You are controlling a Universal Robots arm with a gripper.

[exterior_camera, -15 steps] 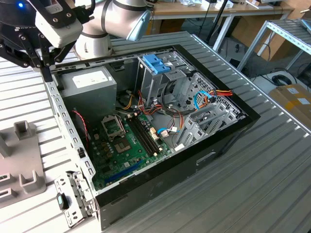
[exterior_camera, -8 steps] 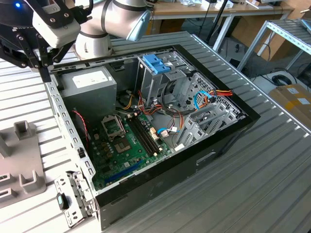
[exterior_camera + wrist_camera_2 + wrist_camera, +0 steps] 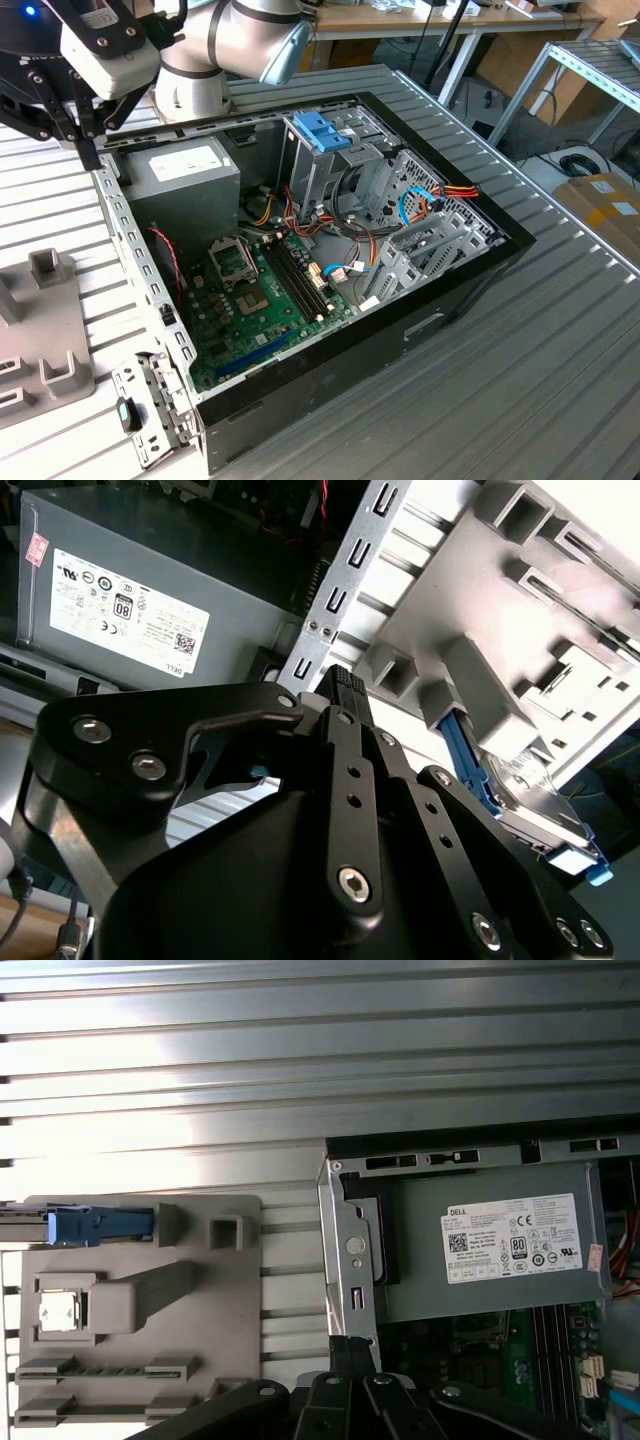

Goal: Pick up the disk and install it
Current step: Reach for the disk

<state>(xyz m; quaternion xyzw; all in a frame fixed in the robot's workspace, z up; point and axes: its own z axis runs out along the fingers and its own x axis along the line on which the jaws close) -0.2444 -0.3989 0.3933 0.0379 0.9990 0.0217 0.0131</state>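
Observation:
The disk [image 3: 535,800] stands on edge in a slot of a grey plastic fixture [image 3: 470,600], silver with a blue carrier frame. In the first wrist view the disk [image 3: 80,1226] appears edge-on as a blue strip at the fixture's [image 3: 200,1300] far corner. My gripper [image 3: 88,150] hangs over the open computer case's [image 3: 450,300] rear corner, between the fixture [image 3: 45,340] and the power supply. In both wrist views the gripper [image 3: 345,685] [image 3: 352,1352] is shut with nothing in it. It is well apart from the disk.
A grey power supply [image 3: 185,175] with a white label sits in the case's rear corner. The metal drive cage [image 3: 330,175] carries a blue handle [image 3: 322,130]. Cables and a green motherboard [image 3: 260,290] lie inside. The table [image 3: 560,380] is slatted metal.

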